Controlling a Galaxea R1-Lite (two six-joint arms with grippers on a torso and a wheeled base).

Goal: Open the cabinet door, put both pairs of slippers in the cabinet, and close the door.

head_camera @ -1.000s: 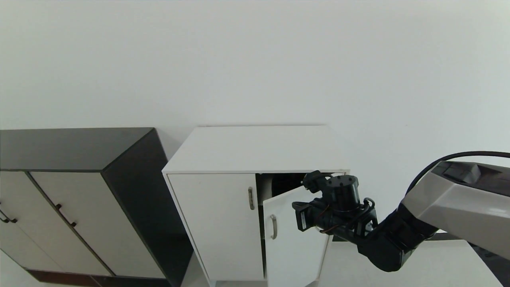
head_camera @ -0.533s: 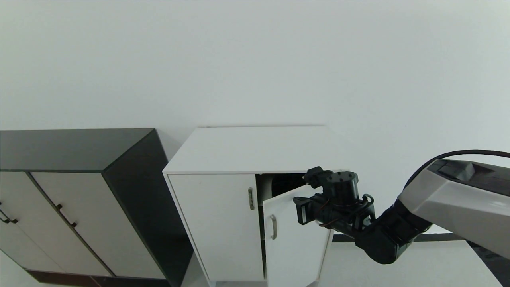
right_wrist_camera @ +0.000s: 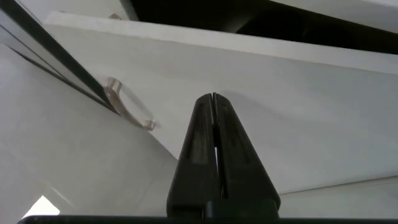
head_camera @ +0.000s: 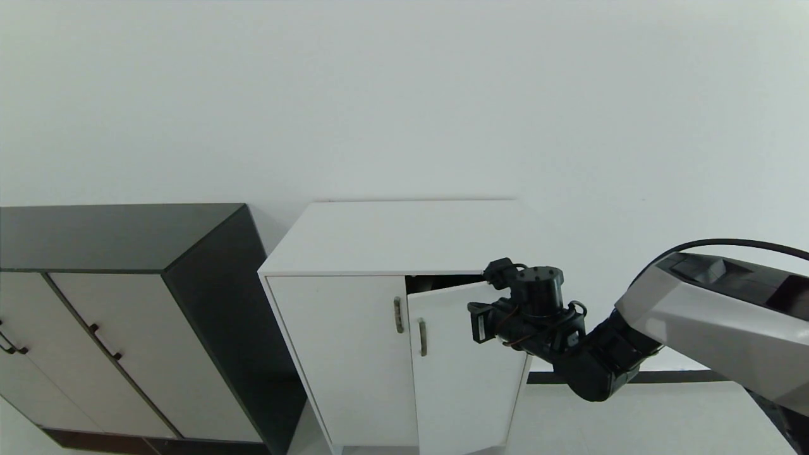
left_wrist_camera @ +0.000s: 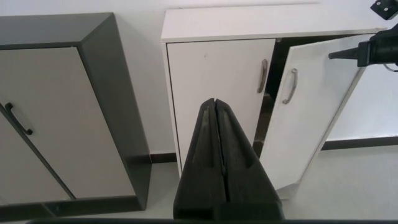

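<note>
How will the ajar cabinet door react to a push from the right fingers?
Likely swings easily: the right door hangs ajar, a flat rigid-looking panel, unlikely to flex. The right gripper, fingers shut, faces a smooth white surface and may slip; pushing nearer the handle probably gives more leverage.

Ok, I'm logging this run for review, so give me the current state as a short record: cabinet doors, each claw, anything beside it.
cabinet: white cabinet, two doors
left door: shut
right door: ajar, dark gap along its top and handle edge
right claw: shut, tip at the right door's outer face, beside its handle, not on it
left claw: shut, empty, held back from the cabinet, aimed at the left door
neighbour: dark cabinet to the robot's left of the white one
</note>
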